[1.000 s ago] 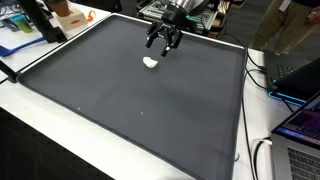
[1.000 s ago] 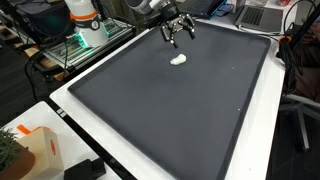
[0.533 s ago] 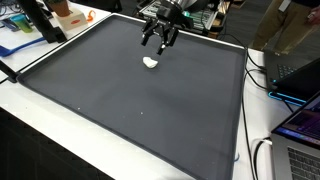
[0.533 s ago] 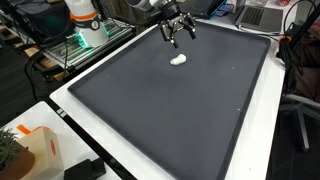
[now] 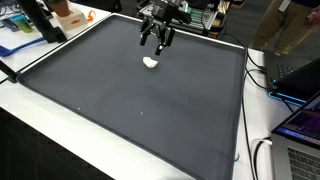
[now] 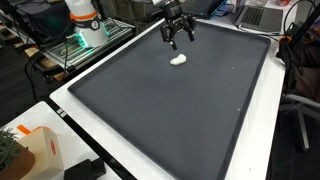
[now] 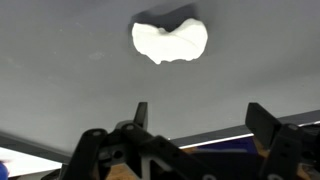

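Nearest the camera in an exterior view sits a wood-coloured box [image 6: 38, 150] with a bit of green plant [image 6: 8, 150] beside it, on the corner of the white table [image 5: 30, 100]. Another exterior view gives a different near corner: a laptop [image 5: 298, 128] with a purple glow and a cable [image 5: 262, 150] curling along the table edge.

A big black mat [image 5: 140, 110] covers nearly the whole tabletop, with a thin raised rim round it. Out past its middle lies a small white lump [image 5: 151, 62], alone on the mat and touching nothing else. From these cameras it is only a pale blob [image 6: 178, 59].

The wrist view shows more: the lump [image 7: 170, 40] has a lobed, uneven outline, a dark shadow hugging one edge, and grey mat [image 7: 60, 70] all round it. What it is made of I can't say, perhaps dough or crumpled tissue.

Just beyond it hangs the hand [image 5: 157, 44], up off the mat, fingers spread wide and holding nothing. Both exterior views show the gap between the fingertips and the lump; the hand [image 6: 177, 40] sits on the lump's far side. In the wrist view the hand [image 7: 200, 120] shows two dark fingers [image 7: 265, 122] set well apart.

Behind the mat is lab clutter: an orange-and-white device [image 6: 82, 20] over green-lit shelving, and more gear along the back edge, too small to name.
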`<action>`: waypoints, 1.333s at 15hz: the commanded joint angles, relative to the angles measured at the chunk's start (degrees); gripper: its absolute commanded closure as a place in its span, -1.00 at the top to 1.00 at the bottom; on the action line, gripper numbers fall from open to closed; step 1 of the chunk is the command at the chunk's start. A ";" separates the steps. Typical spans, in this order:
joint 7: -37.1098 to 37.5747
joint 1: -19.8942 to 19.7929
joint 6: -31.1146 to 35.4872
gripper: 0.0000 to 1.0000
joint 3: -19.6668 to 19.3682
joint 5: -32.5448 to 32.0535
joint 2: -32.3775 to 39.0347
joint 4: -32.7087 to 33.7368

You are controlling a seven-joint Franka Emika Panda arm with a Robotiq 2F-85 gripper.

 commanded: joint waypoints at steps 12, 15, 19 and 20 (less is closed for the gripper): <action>-5.41 -6.92 -16.77 1.00 1.88 -4.05 11.05 5.55; -10.37 -10.67 -24.99 1.00 4.12 -3.89 12.70 8.83; -19.59 -17.16 -33.62 1.00 9.81 1.21 14.46 12.91; -22.96 -19.13 -35.56 1.00 11.79 3.85 14.95 13.71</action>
